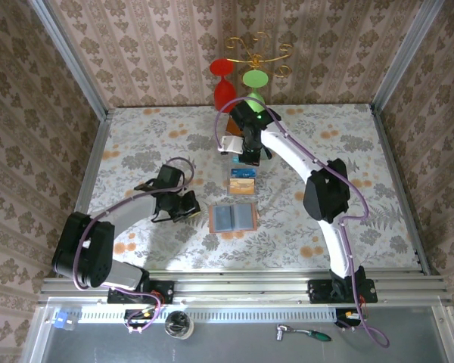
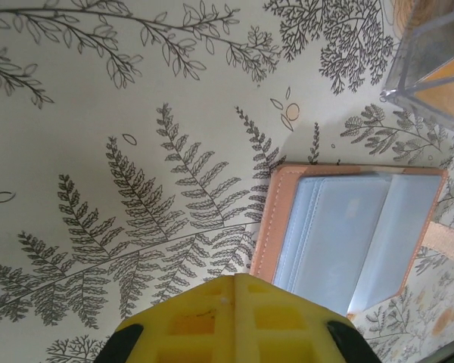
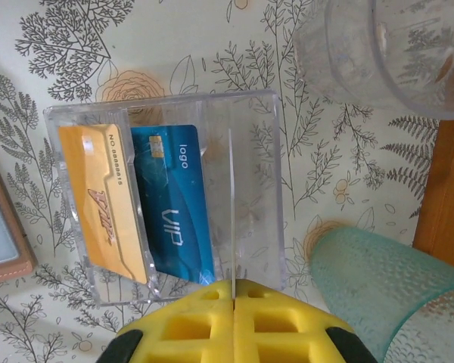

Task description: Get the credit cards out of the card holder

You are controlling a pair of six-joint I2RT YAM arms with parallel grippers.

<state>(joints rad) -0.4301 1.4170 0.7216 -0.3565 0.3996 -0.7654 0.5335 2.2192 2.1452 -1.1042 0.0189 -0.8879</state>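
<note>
Top view: the tan leather bifold card holder [image 1: 232,218] is laid flat and spread wide at the middle of the floral worktop [image 1: 136,144], pockets up so the slots can be reached from above.

Left wrist: the yellow left claw [image 2: 231,321] is seen closed tight, nothing between its fingers, poised just short of the holder, whose grey-blue pockets look empty.

Right wrist: the right claw [image 3: 233,325] is closed on a wall of a clear plastic tray [image 3: 253,189]. The orange and blue credit cards [image 3: 174,204] lie there side by side, apparently set aside.

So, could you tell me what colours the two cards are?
Orange card and blue card, both in the clear box; clearest in right wrist view.
</note>
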